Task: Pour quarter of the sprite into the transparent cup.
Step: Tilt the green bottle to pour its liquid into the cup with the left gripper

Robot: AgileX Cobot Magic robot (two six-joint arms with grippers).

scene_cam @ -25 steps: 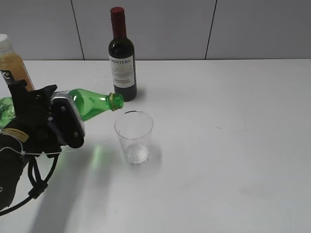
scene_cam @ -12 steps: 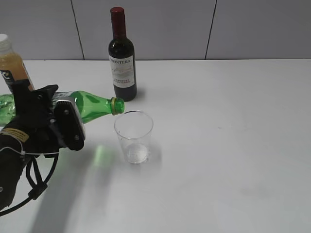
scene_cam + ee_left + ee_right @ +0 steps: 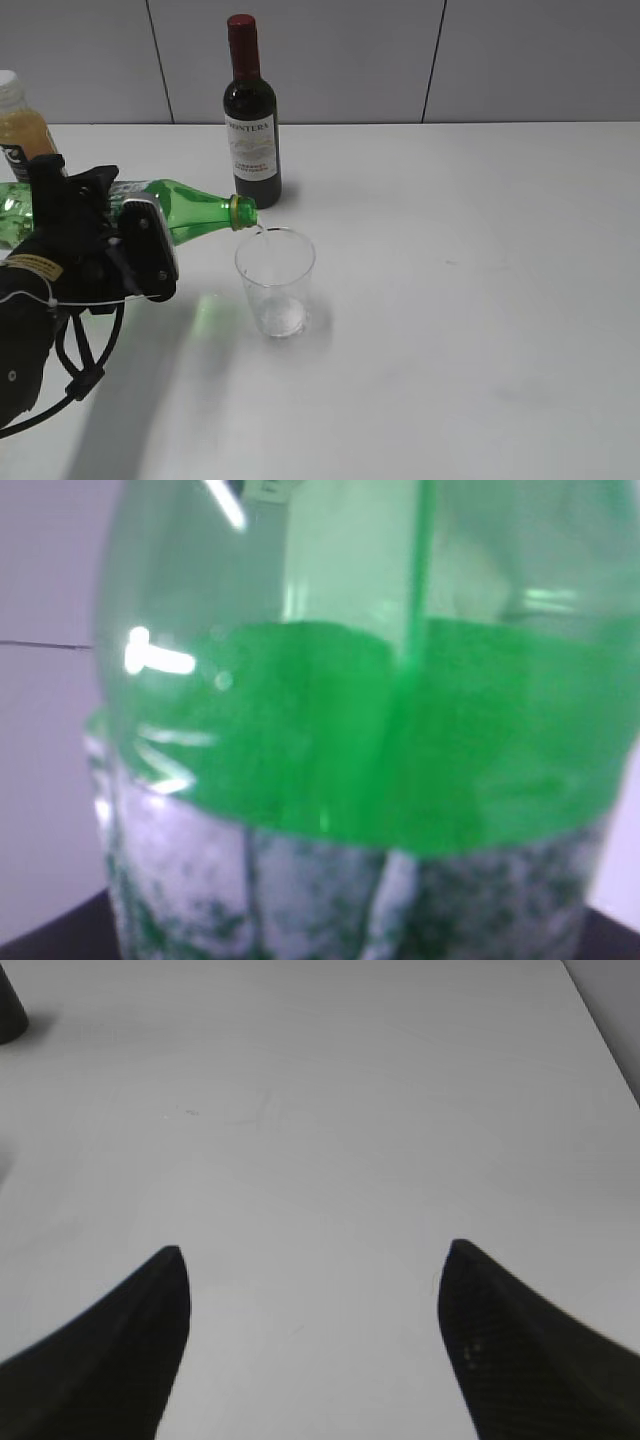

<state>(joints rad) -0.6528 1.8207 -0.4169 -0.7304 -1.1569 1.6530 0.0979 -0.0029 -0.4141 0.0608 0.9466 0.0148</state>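
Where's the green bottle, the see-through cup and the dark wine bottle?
sprite (image 3: 195,213), exterior view, on its green shoulder.
transparent cup (image 3: 275,285), exterior view, on its clear side wall.
wine bottle (image 3: 250,150), exterior view, on its white label.

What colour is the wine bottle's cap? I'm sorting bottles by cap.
Dark red, clearest in the exterior view: wine bottle cap.

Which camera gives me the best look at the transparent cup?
The exterior view: the transparent cup stands whole and upright under the sprite mouth. The left wrist view is filled by the bottle; the right wrist view shows only table.
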